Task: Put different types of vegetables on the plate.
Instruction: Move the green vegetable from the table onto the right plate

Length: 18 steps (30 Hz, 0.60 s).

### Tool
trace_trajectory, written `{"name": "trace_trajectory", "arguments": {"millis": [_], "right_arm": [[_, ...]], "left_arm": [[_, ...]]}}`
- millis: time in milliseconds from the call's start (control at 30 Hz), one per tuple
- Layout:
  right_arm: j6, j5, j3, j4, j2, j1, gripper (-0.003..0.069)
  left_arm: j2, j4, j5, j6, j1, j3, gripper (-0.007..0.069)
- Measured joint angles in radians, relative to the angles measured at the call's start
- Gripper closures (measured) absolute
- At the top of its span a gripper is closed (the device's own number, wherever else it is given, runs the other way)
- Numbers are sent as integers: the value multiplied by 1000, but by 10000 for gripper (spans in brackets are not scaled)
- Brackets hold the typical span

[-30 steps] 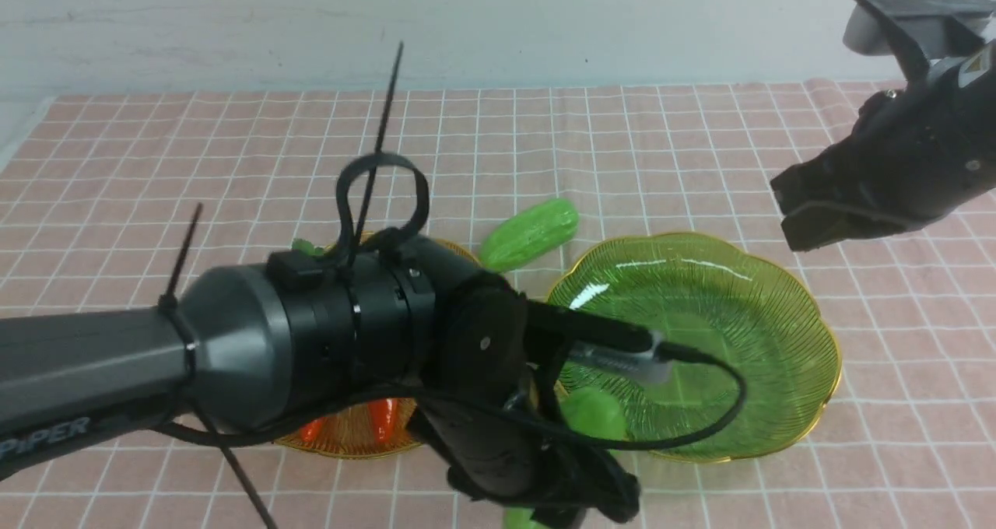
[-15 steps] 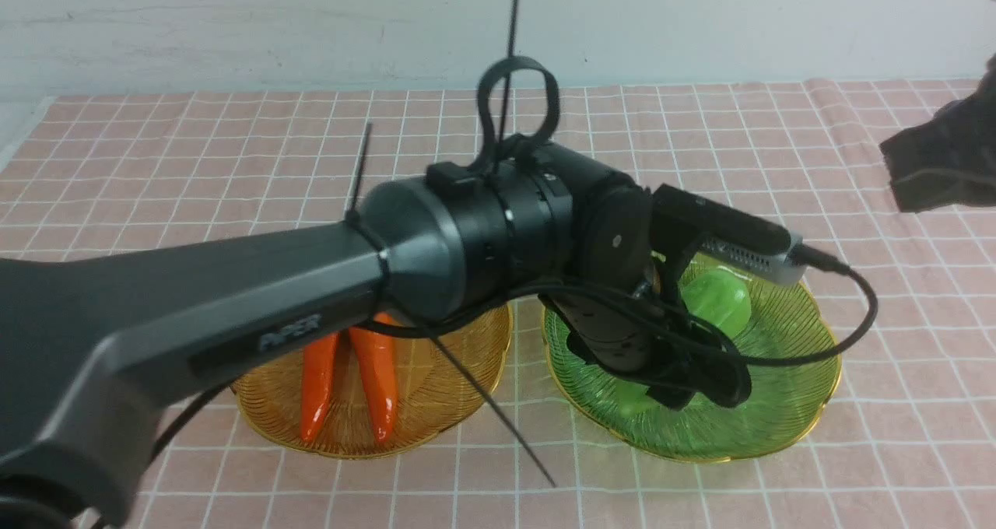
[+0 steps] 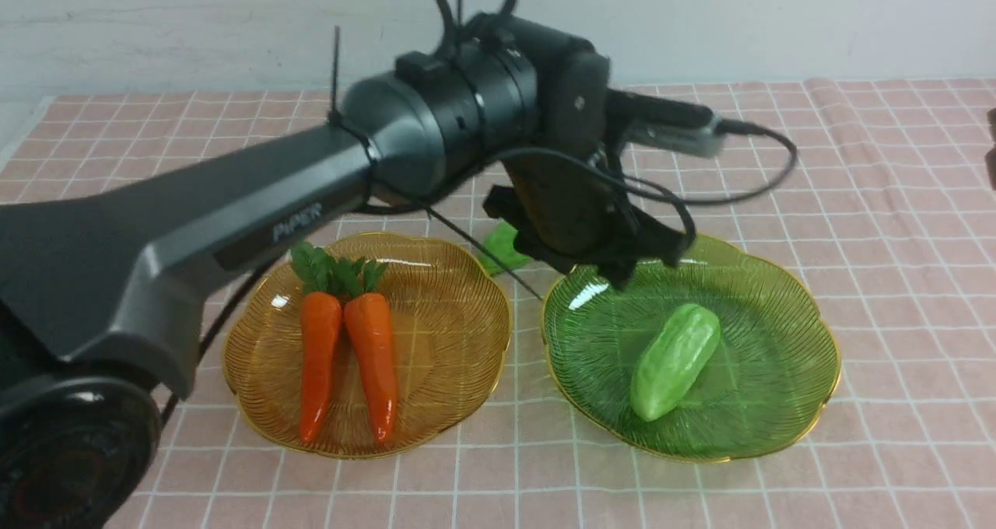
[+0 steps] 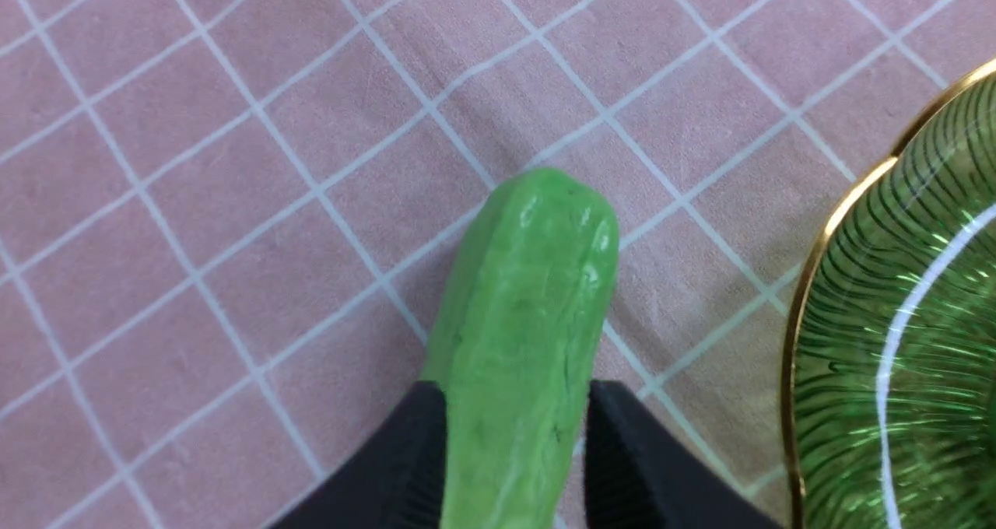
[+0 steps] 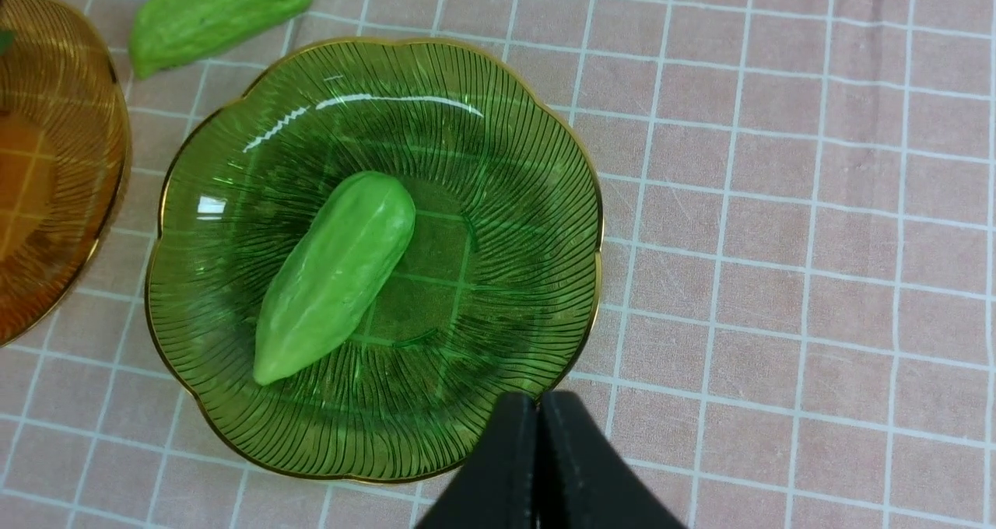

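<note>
One light-green gourd (image 3: 673, 362) lies in the green glass plate (image 3: 809, 358); it also shows in the right wrist view (image 5: 334, 276). Two orange carrots (image 3: 320, 369) (image 3: 372, 362) lie side by side in the amber plate (image 3: 459, 334). A second gourd (image 4: 529, 311) lies on the cloth behind the two plates, mostly hidden by my left arm in the front view (image 3: 502, 247). My left gripper (image 4: 515, 393) is opening above it. My right gripper (image 5: 538, 404) is shut and empty, high over the green plate's edge (image 5: 591, 280).
A pink checked cloth (image 3: 895, 280) covers the table. My left arm (image 3: 257, 202) reaches across above the amber plate. The green plate's gold rim (image 4: 809, 296) lies close beside the left gripper. Only a sliver of the right arm (image 3: 992, 148) shows at the front view's right edge.
The gourd my left gripper carried now lies in the green plate. The left gripper has moved back to the second gourd. The right arm has drawn away to the right.
</note>
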<state>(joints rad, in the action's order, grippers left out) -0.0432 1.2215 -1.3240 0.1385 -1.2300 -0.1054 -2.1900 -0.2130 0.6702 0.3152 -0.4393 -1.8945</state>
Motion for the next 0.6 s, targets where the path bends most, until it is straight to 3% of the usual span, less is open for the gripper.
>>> {"name": "trace_trajectory", "arguments": {"millis": [200, 333, 467, 533, 600], "right_arm": [[-5, 25, 0, 3, 0, 0, 674], [-13, 34, 0, 4, 0, 0, 674], [-14, 37, 0, 8, 0, 0, 674], [-14, 37, 0, 10, 0, 0, 674], [-14, 37, 0, 15, 0, 0, 674]], "left_arm": [[-77, -6, -44, 85, -7, 0, 143], [-119, 15, -78, 94, -7, 0, 30], [-154, 18, -103, 94, -7, 0, 42], [-164, 19, -104, 87, -7, 0, 124], [-168, 22, -104, 86, -7, -1, 253]]}}
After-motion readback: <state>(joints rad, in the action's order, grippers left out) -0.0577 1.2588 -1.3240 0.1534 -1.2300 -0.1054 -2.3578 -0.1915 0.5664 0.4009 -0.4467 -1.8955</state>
